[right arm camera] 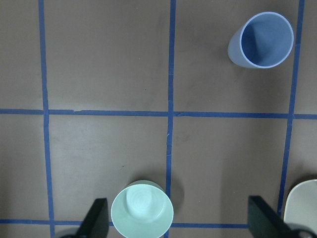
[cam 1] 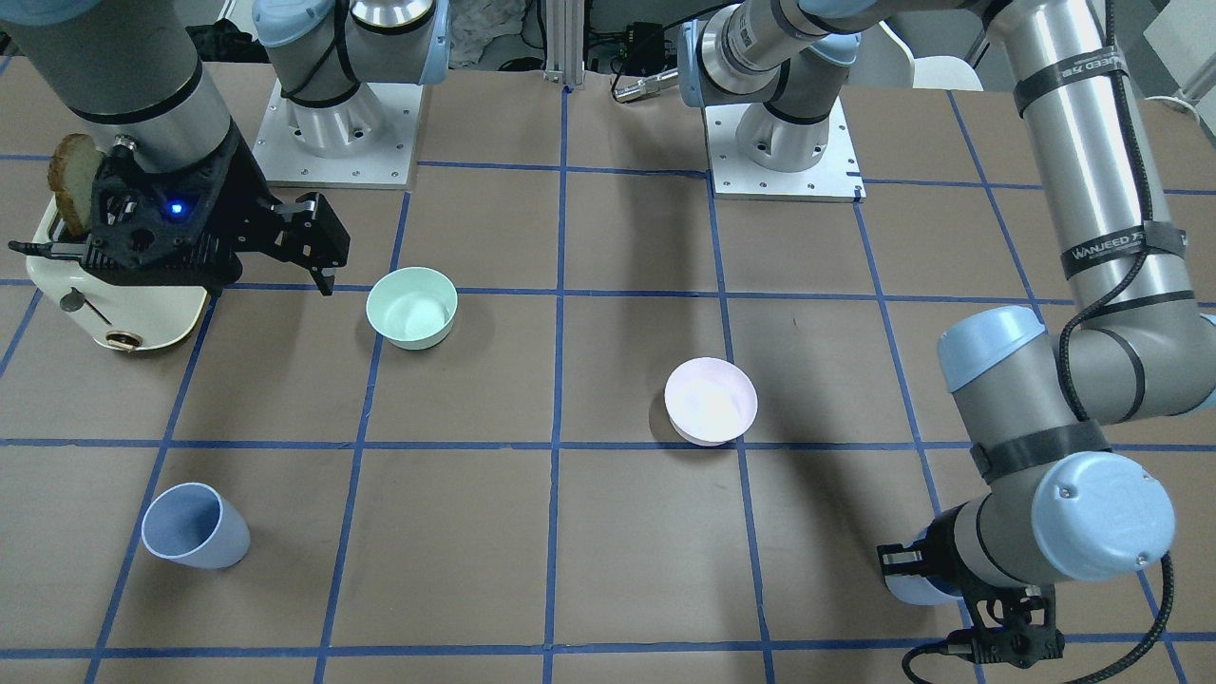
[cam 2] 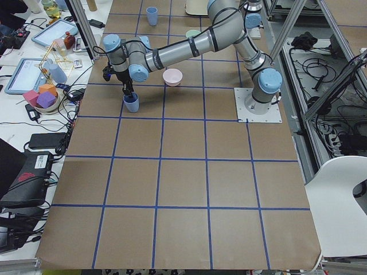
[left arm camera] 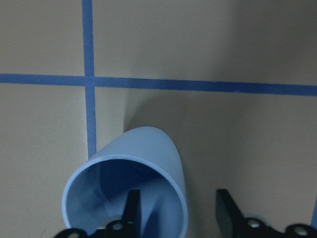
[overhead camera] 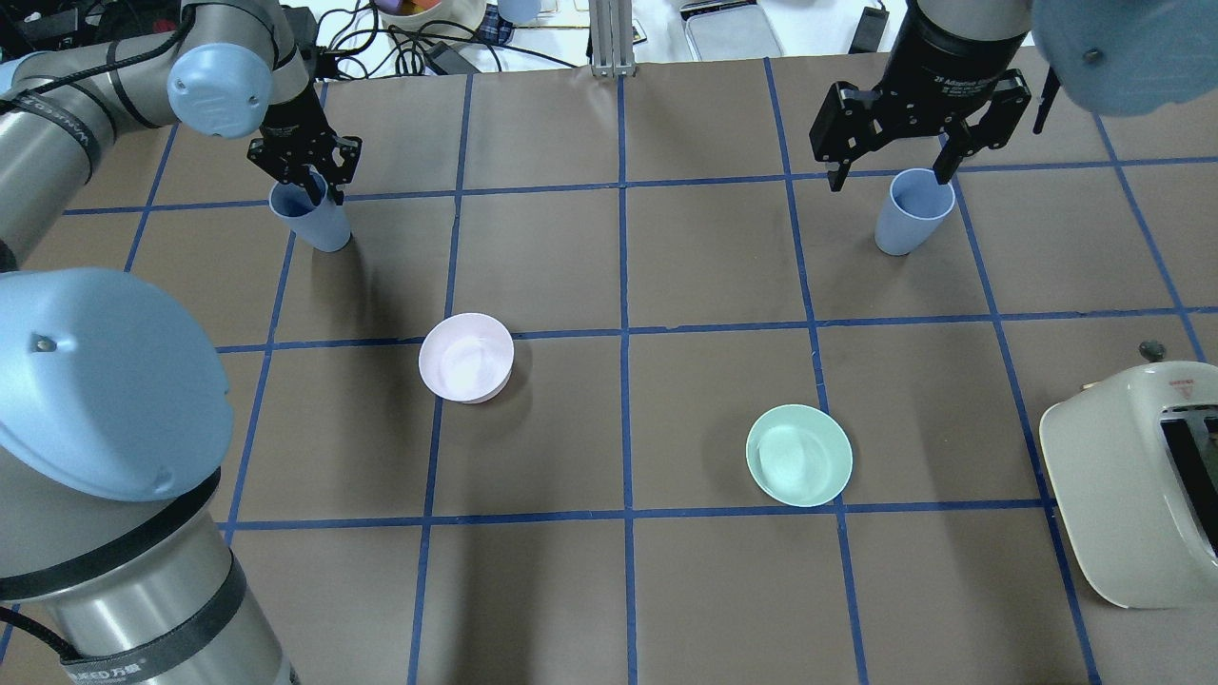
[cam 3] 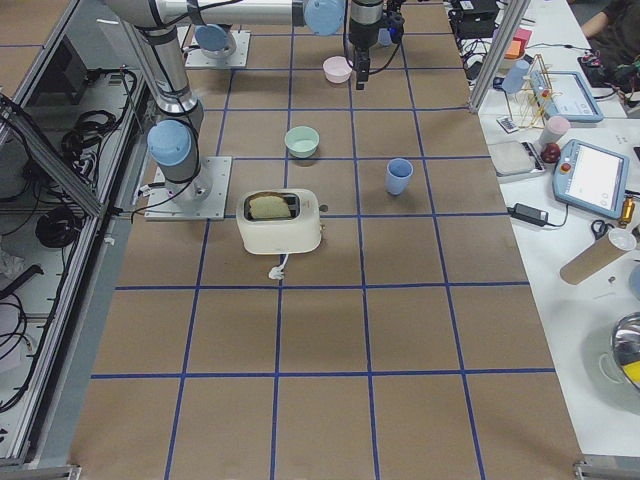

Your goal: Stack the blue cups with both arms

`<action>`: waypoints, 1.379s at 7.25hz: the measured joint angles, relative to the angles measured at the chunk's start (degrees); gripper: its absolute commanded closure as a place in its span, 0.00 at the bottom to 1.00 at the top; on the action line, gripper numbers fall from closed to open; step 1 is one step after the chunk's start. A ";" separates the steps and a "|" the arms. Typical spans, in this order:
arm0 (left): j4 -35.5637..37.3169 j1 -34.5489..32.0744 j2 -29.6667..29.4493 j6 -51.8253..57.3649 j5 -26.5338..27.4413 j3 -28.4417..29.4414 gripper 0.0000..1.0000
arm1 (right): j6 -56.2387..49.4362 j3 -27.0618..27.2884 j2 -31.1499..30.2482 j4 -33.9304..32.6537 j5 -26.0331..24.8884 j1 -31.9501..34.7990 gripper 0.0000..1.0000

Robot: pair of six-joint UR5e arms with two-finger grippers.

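Two silver-grey tube arms with round light blue joint caps (cam 1: 1102,518), small screws in the caps. Left arm (cam 1: 1092,142): black straps (cam 1: 1126,242) with white WANJEED print, black braided cable (cam 1: 1163,598) along it. Right arm (cam 1: 123,66): black band round the tube. Pale square base plates (cam 1: 826,180) with screw holes. Right gripper (overhead camera: 891,173): black, chunky, white "2F Adaptive" lettering, blue light (cam 1: 174,207) lit on its black mount. Left gripper (overhead camera: 308,186): black, same build.
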 measured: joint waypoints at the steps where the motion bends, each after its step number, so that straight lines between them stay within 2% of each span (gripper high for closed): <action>1: -0.19 -0.38 0.36 0.02 -0.04 0.09 1.00 | 0.01 0.00 0.02 0.00 0.02 0.00 0.00; 3: -2.49 -3.88 3.02 -0.93 -0.19 0.55 1.00 | -0.06 0.01 0.03 0.00 0.03 0.01 0.00; 5: -4.33 -12.04 5.14 -5.27 -0.45 0.52 1.00 | -0.33 0.01 0.03 0.08 -0.39 0.00 0.00; 8: -3.04 -25.21 4.98 -14.41 -2.85 0.20 1.00 | -0.17 0.00 0.09 0.02 -0.55 -0.11 0.00; 10: -2.14 -29.55 5.03 -16.69 -5.07 -1.95 1.00 | -0.03 0.02 0.25 -0.03 -0.40 -0.20 0.00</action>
